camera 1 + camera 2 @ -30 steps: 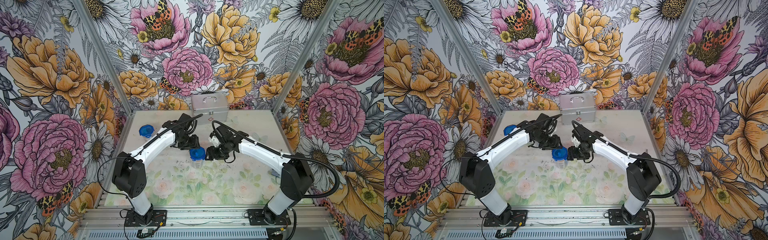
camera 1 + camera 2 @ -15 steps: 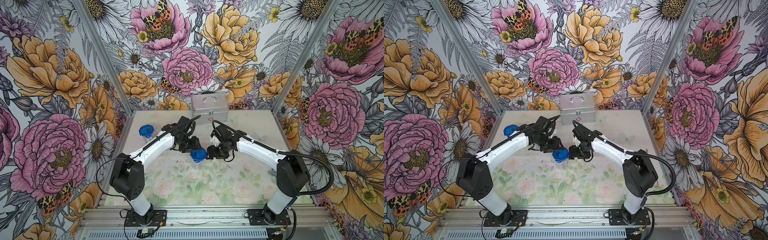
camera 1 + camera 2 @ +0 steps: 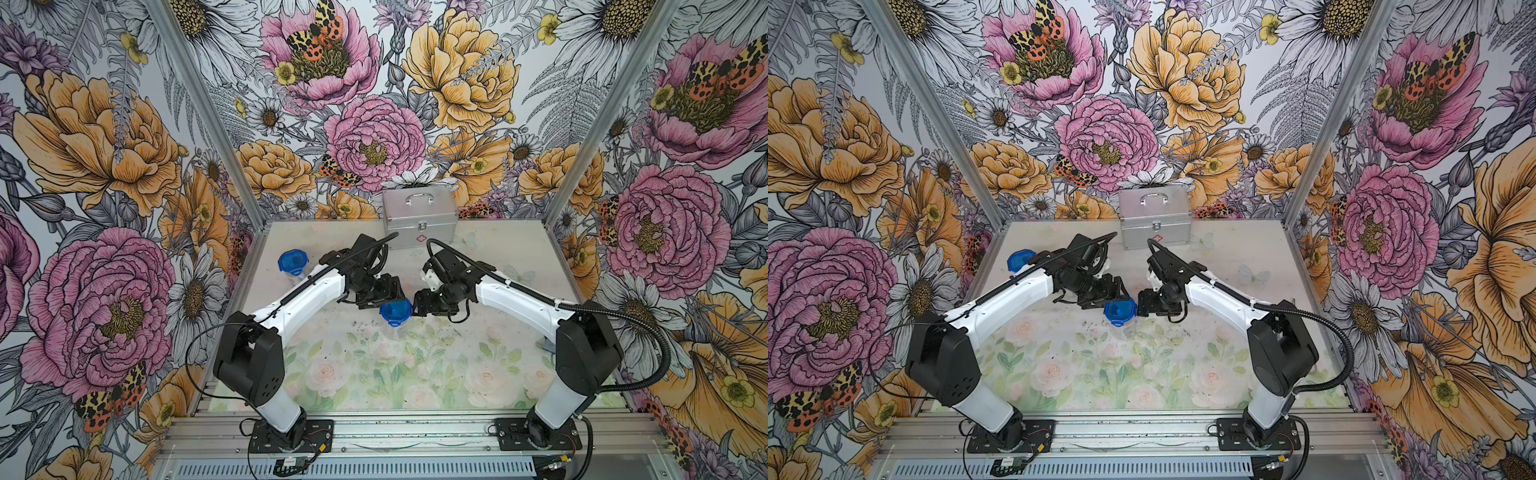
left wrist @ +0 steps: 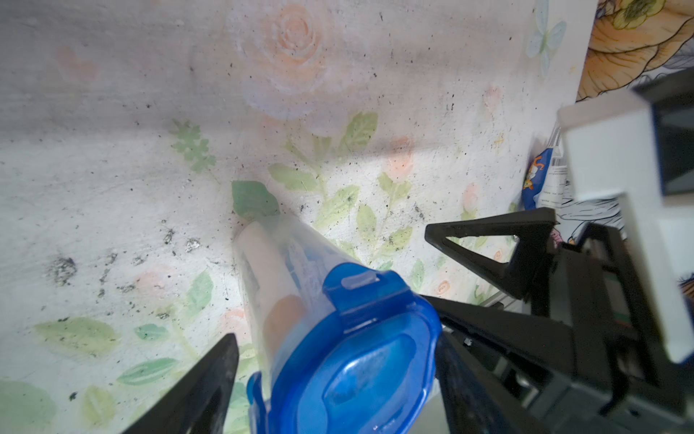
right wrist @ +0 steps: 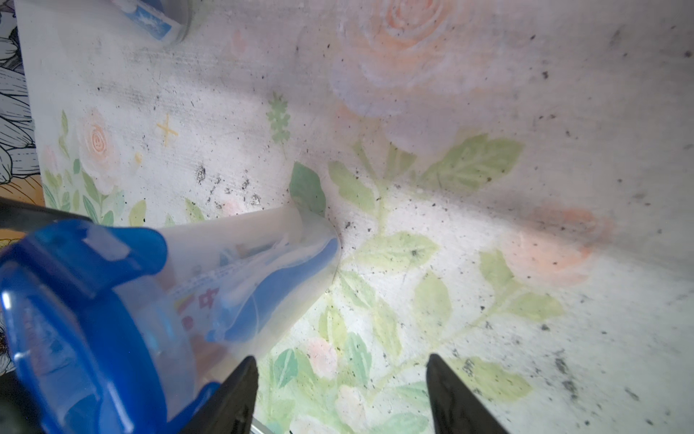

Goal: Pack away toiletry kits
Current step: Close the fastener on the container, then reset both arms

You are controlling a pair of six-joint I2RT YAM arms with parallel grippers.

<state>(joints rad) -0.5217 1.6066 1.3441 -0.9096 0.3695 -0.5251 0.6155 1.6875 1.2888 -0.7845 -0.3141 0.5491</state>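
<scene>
Centre of the pale floral tabletop (image 3: 374, 374): clear plastic cup with blue clip-tab lid (image 3: 395, 316), upright, lid on, white bottle with orange cap (image 4: 263, 270) and blue-white pieces visible through the wall. Just changed: left gripper (image 4: 334, 338) let go. Fingers now spread wide either side of the lid, gap showing between finger and cup wall in the left wrist view, closer in on the lid half a second ago. Right gripper (image 5: 340, 359) released too, a touch wider than before, nothing between its fingers, cup just beside one of them. Cup barely shifted, no tipping. Reads as this kit closed and set down, hands-off stage. Second blue-lidded clear cup (image 3: 293, 262) at the far left of the table, well apart. Silver metal case with handle and red cross (image 3: 419, 216) shut at the back wall. Blue-white item (image 4: 537, 180) at the table's edge by the right arm, looks like a loose tube, too blurred to be sure. Next, likely: back both arms off, then deal with any leftovers.
</scene>
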